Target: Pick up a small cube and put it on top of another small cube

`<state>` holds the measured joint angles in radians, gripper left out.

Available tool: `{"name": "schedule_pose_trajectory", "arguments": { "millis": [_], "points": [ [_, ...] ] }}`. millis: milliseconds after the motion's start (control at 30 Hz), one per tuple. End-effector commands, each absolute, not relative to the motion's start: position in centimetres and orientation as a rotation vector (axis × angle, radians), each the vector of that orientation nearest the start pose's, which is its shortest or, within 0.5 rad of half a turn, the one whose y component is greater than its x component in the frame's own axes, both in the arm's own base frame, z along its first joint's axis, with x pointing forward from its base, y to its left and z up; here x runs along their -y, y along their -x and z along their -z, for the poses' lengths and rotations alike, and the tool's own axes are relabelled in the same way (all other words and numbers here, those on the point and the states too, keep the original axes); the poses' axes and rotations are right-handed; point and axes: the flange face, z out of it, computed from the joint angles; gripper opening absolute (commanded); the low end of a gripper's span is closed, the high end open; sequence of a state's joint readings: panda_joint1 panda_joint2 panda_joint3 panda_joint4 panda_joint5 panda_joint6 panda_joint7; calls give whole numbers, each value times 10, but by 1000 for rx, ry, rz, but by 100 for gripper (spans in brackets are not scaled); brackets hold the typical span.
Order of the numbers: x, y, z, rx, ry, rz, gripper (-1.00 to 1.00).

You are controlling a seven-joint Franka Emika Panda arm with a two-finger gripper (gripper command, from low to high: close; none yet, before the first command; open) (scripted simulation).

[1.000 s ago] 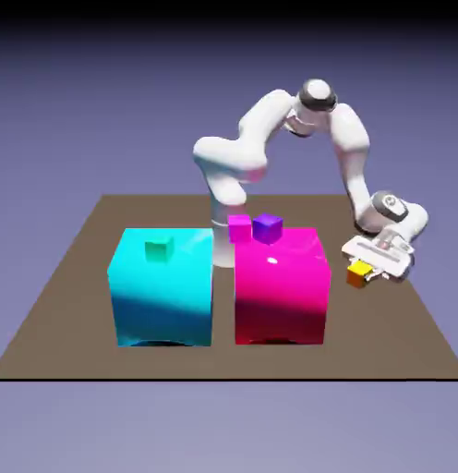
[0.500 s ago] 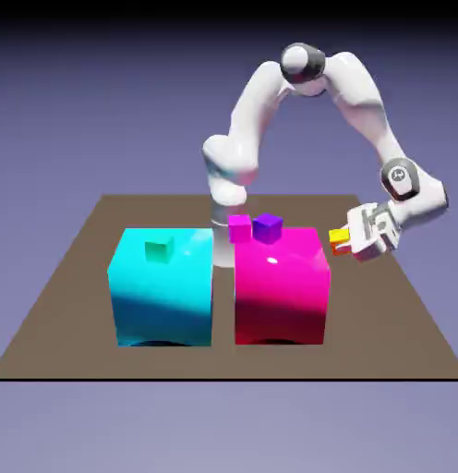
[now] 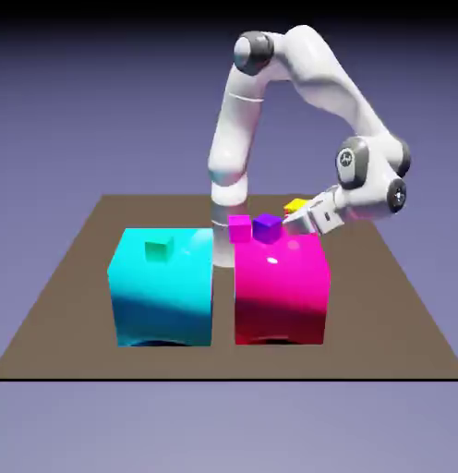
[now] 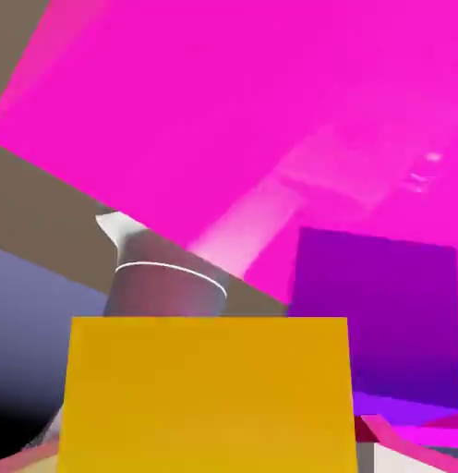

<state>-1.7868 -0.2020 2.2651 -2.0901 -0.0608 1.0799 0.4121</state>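
Reference: large magenta block [image 3: 281, 300]. To its left in the exterior view, just beside it, sits the large cyan block [image 3: 163, 300], bearing the small green cube [image 3: 159, 248]. On the magenta block's top, at the left, is the small pink cube [image 3: 239, 228]; next to it, the small purple cube [image 3: 268, 227]. Above the block's far right part, the gripper [image 3: 294, 216], tilted, pinches the small yellow cube [image 4: 210, 397] between its fingers.
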Motion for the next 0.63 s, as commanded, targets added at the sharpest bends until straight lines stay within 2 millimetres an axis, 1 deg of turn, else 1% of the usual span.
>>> {"name": "schedule_pose_trajectory", "arguments": {
  "millis": [0, 100, 200, 233, 267, 400, 433, 467, 500, 533, 600],
  "points": [
    [-176, -377, -349, 68, -2190, 1183, -100],
    [-134, -388, -359, 215, -2149, 1237, -100],
    [-91, -399, -357, 361, -2071, 1270, -100],
    [-86, -400, -357, 377, -2062, 1274, -100],
    [-86, -400, -357, 377, -2062, 1274, -100],
    [-71, -369, -330, 377, -2060, 1280, -100],
    [-68, -360, -325, 377, -2061, 1277, -100],
    [-66, -356, -322, 378, -2061, 1275, -100],
    [-66, -356, -322, 378, -2061, 1275, 100],
    [-66, -356, -322, 378, -2061, 1275, 100],
    [-72, -373, -333, 377, -2060, 1281, 100]
  ]
}}
